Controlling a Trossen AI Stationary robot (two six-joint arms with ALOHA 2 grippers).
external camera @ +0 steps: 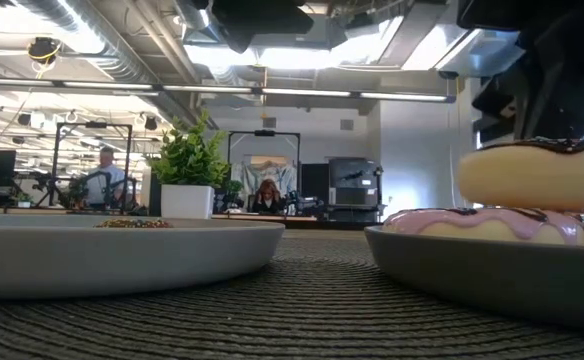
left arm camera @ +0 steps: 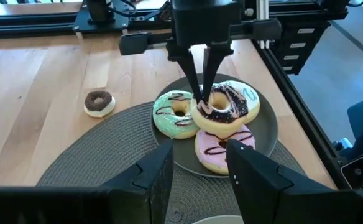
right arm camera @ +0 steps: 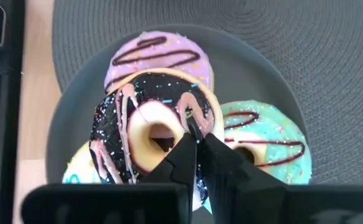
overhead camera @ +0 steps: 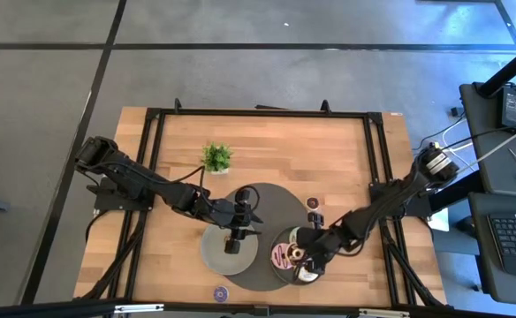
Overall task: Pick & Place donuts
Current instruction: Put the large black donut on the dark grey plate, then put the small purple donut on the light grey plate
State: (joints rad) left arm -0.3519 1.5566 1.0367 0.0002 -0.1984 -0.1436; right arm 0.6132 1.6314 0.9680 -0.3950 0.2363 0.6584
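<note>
Four larger donuts are piled on the right grey plate [overhead camera: 280, 269]: a pink-striped one [right arm camera: 156, 53], a green one [right arm camera: 268, 134], a cream one [right arm camera: 76, 171], and on top a chocolate-sprinkled one [right arm camera: 128, 121]. My right gripper [right arm camera: 197, 138] is shut on this top donut; it also shows in the left wrist view [left arm camera: 201, 99]. My left gripper [overhead camera: 234, 240] is open and empty over the left grey plate [overhead camera: 212, 252]. Tiny donuts lie on the wood: a brown one [left arm camera: 99, 102] and a purple one [overhead camera: 220, 293]. My right gripper comes from above, pointing down, with its fingers [left arm camera: 197, 93] on the ring of the chocolate-sprinkled donut [right arm camera: 200, 118], beside its hole. The fingertips hide how they grip the ring. The donut lies tilted on top of the pink, green and cream donuts.
Both plates stand on a round grey woven mat [overhead camera: 267, 199]. A small potted plant [overhead camera: 216, 157] stands on the wood behind it. A speckled brown top [external camera: 132, 222] shows over the left plate's rim in the low view. Black frame rails [overhead camera: 377, 159] run along the table's sides.
</note>
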